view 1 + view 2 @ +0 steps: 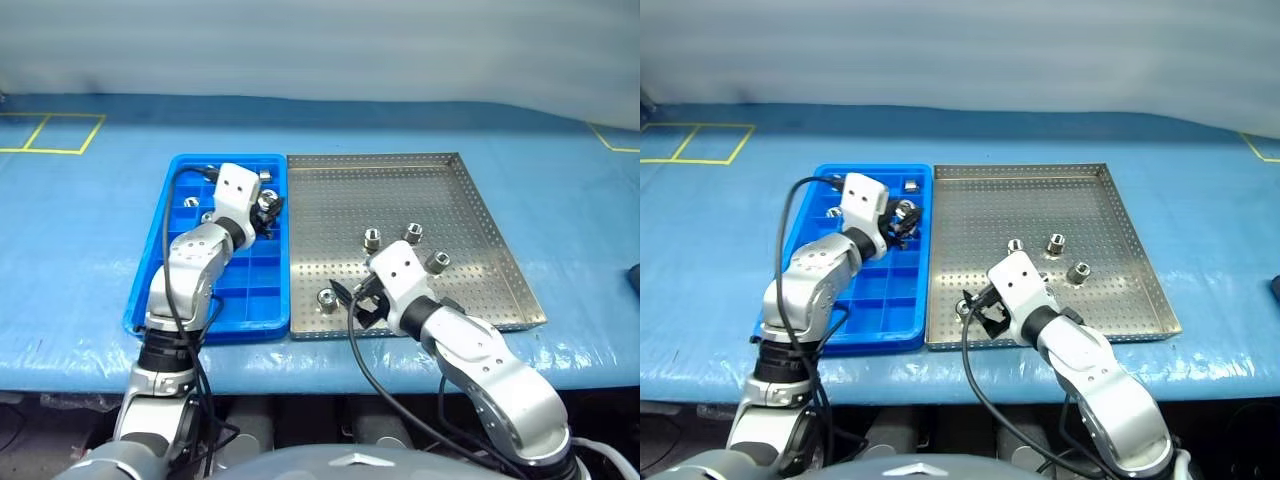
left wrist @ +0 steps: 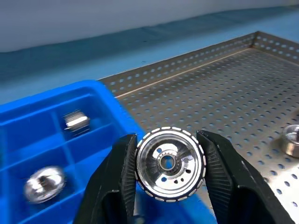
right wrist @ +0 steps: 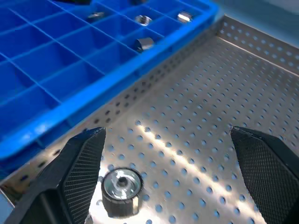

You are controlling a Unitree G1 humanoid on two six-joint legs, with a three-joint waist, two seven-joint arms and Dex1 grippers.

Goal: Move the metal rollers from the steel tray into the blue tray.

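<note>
Over the bright blue gridded plastic tray (image 1: 160, 268), the left claw (image 2: 168, 164) is clamped on 1 shiny silver metal roller (image 2: 170, 164) by its rim. It looks hard, slick and weighty, best pinched across the sides. On the perforated steel tray (image 1: 470, 190), the right claw (image 3: 163, 172) gapes beside another roller (image 3: 121, 185); 3 more rollers (image 1: 412, 233) lie nearby. No writing is legible.

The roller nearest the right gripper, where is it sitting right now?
That roller stands on the steel tray near its front-left corner, beside the blue tray, between the open fingers of the right gripper and close to one fingertip.
</note>
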